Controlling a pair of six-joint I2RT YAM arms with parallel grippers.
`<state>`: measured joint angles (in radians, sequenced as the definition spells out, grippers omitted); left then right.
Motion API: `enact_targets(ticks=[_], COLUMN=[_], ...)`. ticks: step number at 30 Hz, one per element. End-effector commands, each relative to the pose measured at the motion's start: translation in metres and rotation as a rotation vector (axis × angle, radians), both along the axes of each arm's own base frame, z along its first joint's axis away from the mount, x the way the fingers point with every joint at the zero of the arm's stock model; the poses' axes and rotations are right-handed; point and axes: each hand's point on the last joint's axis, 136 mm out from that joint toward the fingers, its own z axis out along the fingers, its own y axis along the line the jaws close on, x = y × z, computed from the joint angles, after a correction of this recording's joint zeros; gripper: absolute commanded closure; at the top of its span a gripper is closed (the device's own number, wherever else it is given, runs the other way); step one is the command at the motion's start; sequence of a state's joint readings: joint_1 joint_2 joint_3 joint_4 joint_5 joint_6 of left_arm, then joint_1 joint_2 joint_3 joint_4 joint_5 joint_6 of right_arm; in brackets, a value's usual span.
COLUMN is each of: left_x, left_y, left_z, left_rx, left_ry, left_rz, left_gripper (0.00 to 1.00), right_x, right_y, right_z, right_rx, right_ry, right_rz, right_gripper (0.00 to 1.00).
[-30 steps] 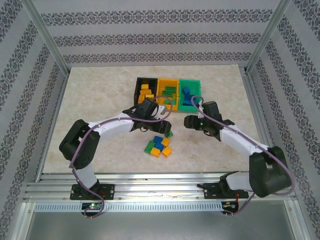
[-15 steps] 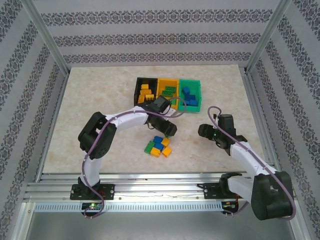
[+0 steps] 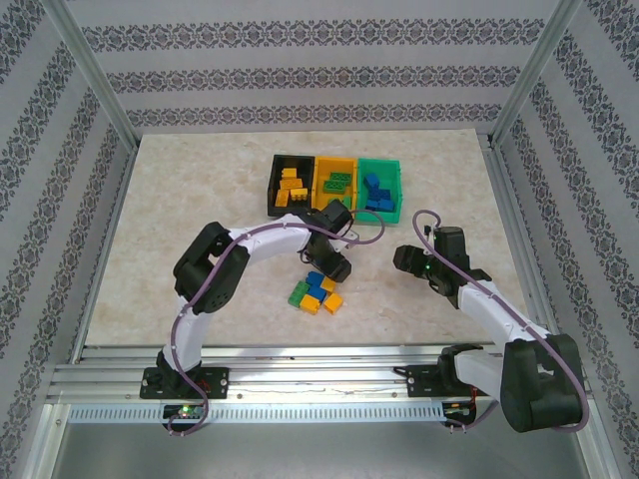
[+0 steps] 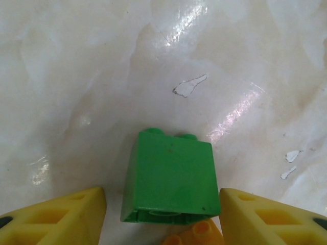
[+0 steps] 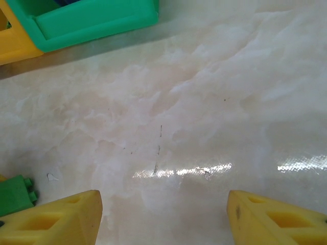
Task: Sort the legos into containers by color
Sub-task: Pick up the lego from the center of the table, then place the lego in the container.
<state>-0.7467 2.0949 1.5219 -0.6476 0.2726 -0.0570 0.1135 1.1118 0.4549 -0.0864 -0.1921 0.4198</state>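
The left gripper (image 4: 159, 199) hung on the near side of the row of bins (image 3: 339, 158), in front of its yellow-orange middle bin (image 3: 335, 166). Its jaws stood apart, straddling a green brick (image 4: 171, 178). A sliver of marbled table (image 5: 204, 102) showed on either side of the brick, so nothing was clamped yet. The brick seemed to lie on its side, studs pointing away from the wrist. An orange brick (image 4: 196, 236) sat just beside its near edge.

It looked like hard, glossy plastic: light, stiff and not fragile, but probably slick against the yellow fingers (image 4: 56, 217). The best hold was likely across the two flat side walls, squarely and low. The studs should be avoided, and an off-centre pinch could squirt the brick out or nudge the orange one.

The remaining legos (image 3: 318, 291) lay clustered a little nearer the arm bases than that brick.

In front of the green end bin (image 5: 97, 20), the right gripper (image 5: 163, 214) hovered with its jaws apart over bare table, holding nothing.
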Motion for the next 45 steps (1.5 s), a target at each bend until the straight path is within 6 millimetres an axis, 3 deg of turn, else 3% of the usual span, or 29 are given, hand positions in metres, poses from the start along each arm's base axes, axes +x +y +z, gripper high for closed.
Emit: enact_targets(ticks=[1, 11, 18, 25, 38, 41, 43, 45], left_x=[0.001, 0.012, 0.029, 0.062, 0.156, 0.177, 0.187, 0.194], left_y=[0.000, -0.012, -0.012, 0.002, 0.023, 0.026, 0.027, 0.027], left_z=[-0.008, 0.002, 0.027, 0.056, 0.126, 0.126, 0.123, 0.117], left_rx=[0.039, -0.020, -0.089, -0.223, -0.384, -0.347, -0.328, -0.303], left_ry=[0.000, -0.029, -0.078, -0.073, -0.192, -0.233, -0.231, -0.216], left_rz=[-0.015, 0.025, 0.104, 0.238, 0.389, 0.406, 0.415, 0.433], left_gripper=[0.42, 0.63, 0.76, 0.80, 0.76, 0.76, 0.67, 0.44], right_x=[0.000, 0.001, 0.001, 0.001, 0.001, 0.001, 0.001, 0.001], right_y=[0.000, 0.000, 0.001, 0.000, 0.000, 0.000, -0.001, -0.001], right_z=[-0.002, -0.004, -0.003, -0.003, -0.003, -0.002, -0.002, -0.002], right_rx=[0.017, 0.017, 0.019, 0.018, 0.019, 0.017, 0.017, 0.015], right_ry=[-0.003, 0.000, -0.006, -0.009, -0.014, -0.018, -0.019, -0.020], right_rz=[-0.007, -0.008, -0.006, -0.008, -0.008, -0.012, -0.014, -0.015], right_gripper=[0.34, 0.34, 0.34, 0.34, 0.34, 0.34, 0.34, 0.34])
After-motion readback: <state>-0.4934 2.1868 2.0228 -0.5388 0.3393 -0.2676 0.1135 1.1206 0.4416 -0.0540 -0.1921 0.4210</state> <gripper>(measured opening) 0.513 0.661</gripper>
